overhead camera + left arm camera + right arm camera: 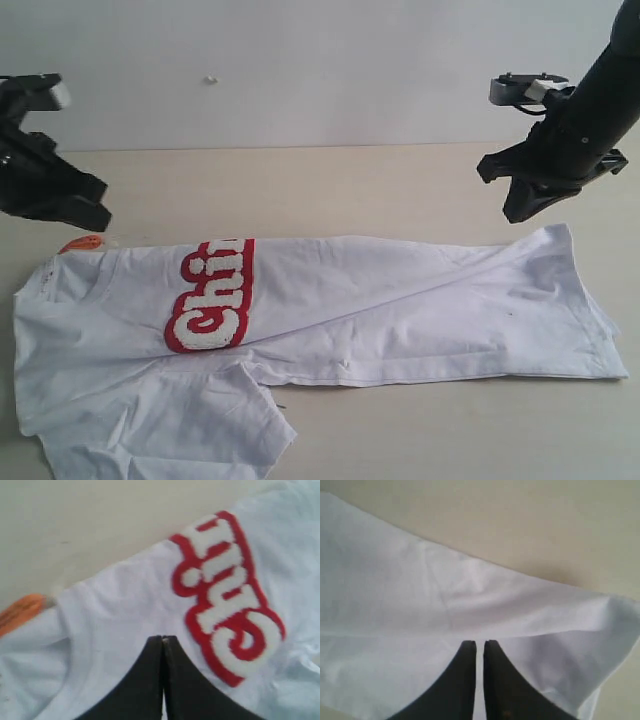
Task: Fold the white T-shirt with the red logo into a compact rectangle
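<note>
The left gripper [98, 208] is clenched on nothing, hovering above the collar end of the one white T-shirt [400, 300]. The right gripper [520, 208], its jaws parted only a crack and empty, hangs over the hem corner. The shirt lies lengthwise across the bench [300, 185], from the left edge toward the right edge. It shows one red logo [210, 300], one orange tag [80, 243] and one sleeve [170, 430] at the front-left corner.
</note>
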Available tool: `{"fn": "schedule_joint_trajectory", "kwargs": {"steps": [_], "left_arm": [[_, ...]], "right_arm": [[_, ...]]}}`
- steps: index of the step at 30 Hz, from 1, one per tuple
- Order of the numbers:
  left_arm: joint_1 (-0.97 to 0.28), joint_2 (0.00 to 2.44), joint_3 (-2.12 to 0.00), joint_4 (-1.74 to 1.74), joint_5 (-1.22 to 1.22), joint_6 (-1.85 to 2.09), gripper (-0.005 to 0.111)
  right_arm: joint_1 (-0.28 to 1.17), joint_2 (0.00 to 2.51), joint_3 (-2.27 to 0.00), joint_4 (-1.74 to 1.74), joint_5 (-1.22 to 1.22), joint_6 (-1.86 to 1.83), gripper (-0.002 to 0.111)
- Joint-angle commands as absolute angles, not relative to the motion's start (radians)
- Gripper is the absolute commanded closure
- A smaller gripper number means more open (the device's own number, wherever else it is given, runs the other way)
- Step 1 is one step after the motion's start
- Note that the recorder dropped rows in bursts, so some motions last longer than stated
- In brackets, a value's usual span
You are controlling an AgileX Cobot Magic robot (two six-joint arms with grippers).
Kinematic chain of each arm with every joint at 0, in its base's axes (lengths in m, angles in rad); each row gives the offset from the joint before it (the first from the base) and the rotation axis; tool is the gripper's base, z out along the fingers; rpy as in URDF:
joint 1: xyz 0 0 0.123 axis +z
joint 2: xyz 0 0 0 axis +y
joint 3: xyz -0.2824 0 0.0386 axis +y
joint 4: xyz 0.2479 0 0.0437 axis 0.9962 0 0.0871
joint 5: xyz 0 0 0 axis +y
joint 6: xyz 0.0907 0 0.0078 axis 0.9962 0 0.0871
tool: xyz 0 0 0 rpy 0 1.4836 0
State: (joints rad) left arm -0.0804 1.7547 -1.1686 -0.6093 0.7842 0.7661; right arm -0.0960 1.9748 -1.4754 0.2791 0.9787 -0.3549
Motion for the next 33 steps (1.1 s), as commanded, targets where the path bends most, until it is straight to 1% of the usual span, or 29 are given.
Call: {"fn": "schedule_joint_trajectory", "kwargs": {"steps": [1,4,7,10,12,15,19,22,26,30,33], "left_arm": [[-0.259,1.692,-1.100,-0.575,0.791,0.741,0.107],[-0.404,1.647,-1.054,-0.448,0.760,0.626,0.107],[-0.511,1.602,-0.987,-0.287,0.699,0.476,0.107],[-0.597,1.581,-0.918,-0.257,0.707,0.437,0.105],[-0.665,1.577,-0.873,-0.266,0.697,0.428,0.101],[-0.778,1.583,-0.818,-0.278,0.601,0.374,0.093],[-0.892,1.626,-0.803,-0.260,0.501,0.290,0.084],[-0.920,1.671,-0.803,-0.165,0.437,0.147,0.076],[-0.920,1.735,-0.803,-0.071,0.420,0.043,0.061],[-0.920,1.770,-0.803,-0.062,0.403,0.038,0.060],[-0.956,1.743,-0.803,-0.062,0.391,0.043,0.060]], "right_arm": [[-0.094,1.955,-1.471,0.324,1.014,-0.367,0.095],[-0.094,1.955,-1.470,0.340,1.020,-0.367,0.095],[-0.094,1.955,-1.470,0.349,1.012,-0.367,0.095],[-0.094,1.955,-1.470,0.367,0.995,-0.367,0.095],[-0.094,1.955,-1.470,0.373,0.992,-0.367,0.095],[-0.094,1.955,-1.460,0.390,0.986,-0.367,0.096],[-0.094,1.955,-1.421,0.390,0.920,-0.367,0.099],[-0.094,1.955,-1.411,0.390,0.904,-0.367,0.100],[-0.094,1.955,-1.411,0.392,0.904,-0.367,0.100],[-0.094,1.955,-1.411,0.392,0.893,-0.367,0.100],[-0.094,1.955,-1.411,0.392,0.883,-0.367,0.100]]}}
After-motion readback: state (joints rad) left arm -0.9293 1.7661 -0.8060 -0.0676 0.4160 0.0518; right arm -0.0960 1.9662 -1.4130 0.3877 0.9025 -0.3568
